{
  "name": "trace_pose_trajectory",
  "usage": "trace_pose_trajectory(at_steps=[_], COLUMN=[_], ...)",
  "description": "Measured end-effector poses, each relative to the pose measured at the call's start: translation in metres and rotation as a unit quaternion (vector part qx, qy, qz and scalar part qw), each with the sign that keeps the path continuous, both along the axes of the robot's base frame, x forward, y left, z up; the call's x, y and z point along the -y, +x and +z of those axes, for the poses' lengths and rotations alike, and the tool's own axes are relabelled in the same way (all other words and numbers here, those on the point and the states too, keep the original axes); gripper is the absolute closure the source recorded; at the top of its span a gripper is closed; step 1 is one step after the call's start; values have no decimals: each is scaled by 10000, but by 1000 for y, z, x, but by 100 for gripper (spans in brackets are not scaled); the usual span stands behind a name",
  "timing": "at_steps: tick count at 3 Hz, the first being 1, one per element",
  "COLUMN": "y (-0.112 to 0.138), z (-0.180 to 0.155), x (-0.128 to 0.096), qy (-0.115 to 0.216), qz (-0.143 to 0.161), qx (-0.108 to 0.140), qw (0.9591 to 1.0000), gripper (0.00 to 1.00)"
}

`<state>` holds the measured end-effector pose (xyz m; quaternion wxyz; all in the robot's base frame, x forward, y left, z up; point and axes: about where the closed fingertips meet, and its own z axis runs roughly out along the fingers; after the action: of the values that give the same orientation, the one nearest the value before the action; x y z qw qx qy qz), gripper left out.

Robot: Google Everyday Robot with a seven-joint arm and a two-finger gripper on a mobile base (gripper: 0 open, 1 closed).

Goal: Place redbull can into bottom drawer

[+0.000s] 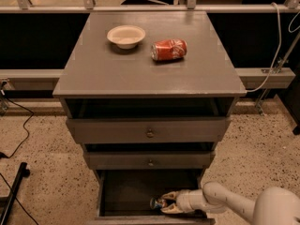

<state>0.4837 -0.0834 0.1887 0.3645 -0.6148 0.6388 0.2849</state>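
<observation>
The bottom drawer (122,191) of the grey-brown cabinet is pulled open, with a dark inside. The redbull can (157,203), blue and silver, lies low inside the drawer near its front middle. My gripper (165,203) reaches into the drawer from the right on a white arm, and its pale fingers (171,208) sit around the can's right end. Part of the can is hidden by the fingers.
On the cabinet top stand a cream bowl (125,35) and a red soda can (169,49) lying on its side. Two shallower knobbed drawers (149,131) are above the open one. Cables (14,142) and a dark bar lie on the speckled floor at left.
</observation>
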Motion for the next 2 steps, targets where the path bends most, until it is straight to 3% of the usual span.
trace_pose_trajectory(at_steps=[2], y=[0], z=[-6], x=[-4], qy=[42], qz=[-14], qx=[-42], qw=[10000], gripper=[12])
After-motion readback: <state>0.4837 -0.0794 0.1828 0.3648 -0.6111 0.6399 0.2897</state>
